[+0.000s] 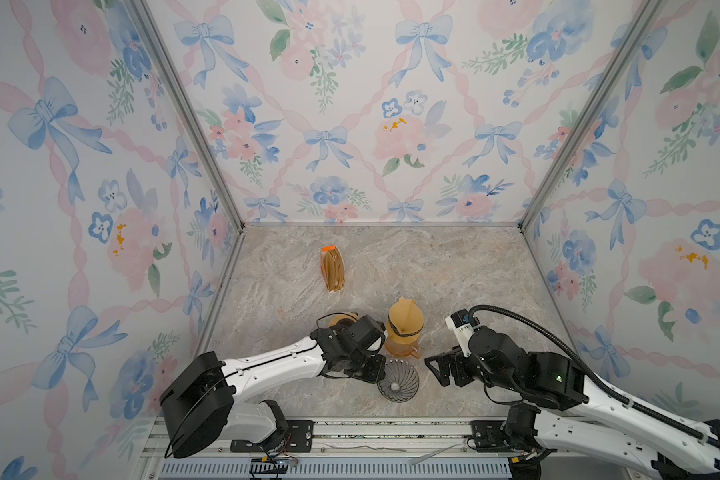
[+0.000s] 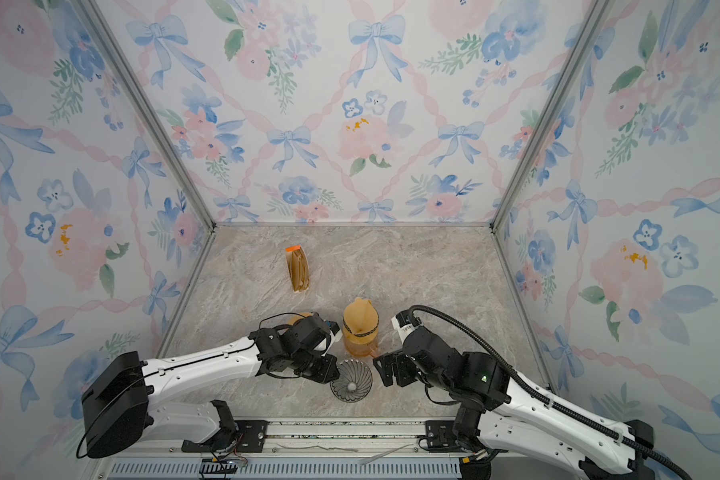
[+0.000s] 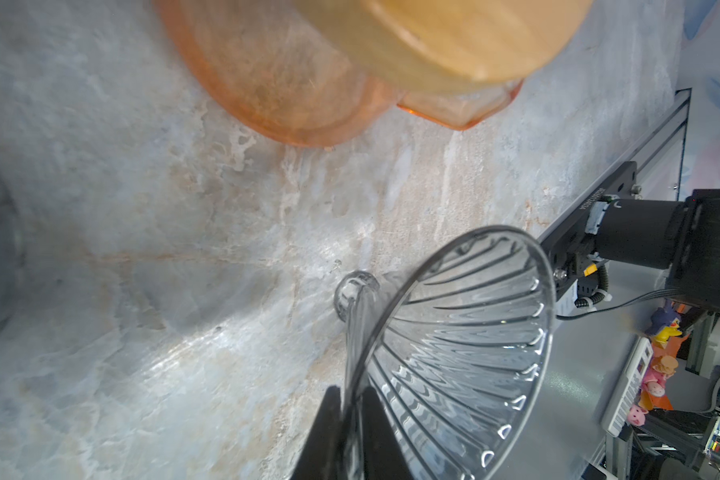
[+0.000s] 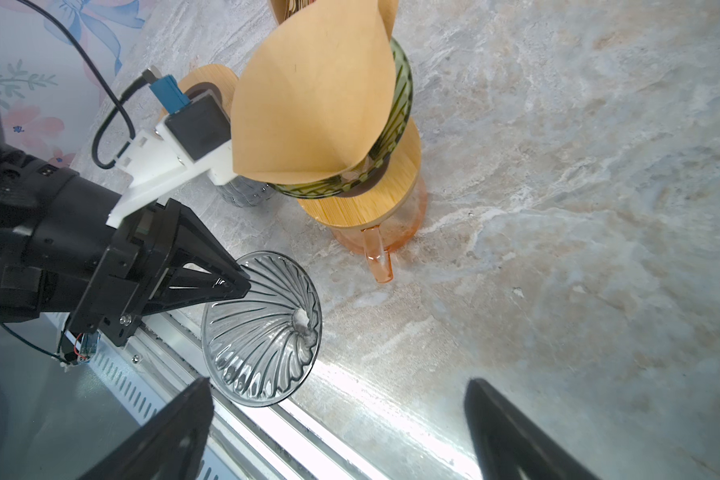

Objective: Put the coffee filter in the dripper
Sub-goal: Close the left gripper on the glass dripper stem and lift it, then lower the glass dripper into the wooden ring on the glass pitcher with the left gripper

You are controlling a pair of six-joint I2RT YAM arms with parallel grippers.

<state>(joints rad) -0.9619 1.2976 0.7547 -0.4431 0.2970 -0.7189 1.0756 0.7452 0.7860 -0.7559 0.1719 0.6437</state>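
A clear ribbed glass dripper (image 1: 398,380) (image 2: 351,380) (image 4: 262,328) is upright near the table's front edge. My left gripper (image 1: 373,369) (image 2: 328,369) (image 3: 350,392) is shut on its rim (image 3: 454,353), one finger inside the wall and one outside. A brown paper coffee filter (image 1: 404,316) (image 2: 358,313) (image 4: 312,95) stands in a green dripper (image 4: 400,108) on top of the orange carafe (image 1: 400,347) (image 3: 275,83). My right gripper (image 1: 433,370) (image 2: 381,370) (image 4: 337,386) is open and empty, just right of the clear dripper.
A pack of brown filters (image 1: 332,269) (image 2: 299,269) lies toward the back of the marble table. A wooden-lidded grey glass jar (image 1: 341,320) (image 4: 208,79) stands behind my left wrist. The metal front rail (image 1: 350,432) runs close below the clear dripper.
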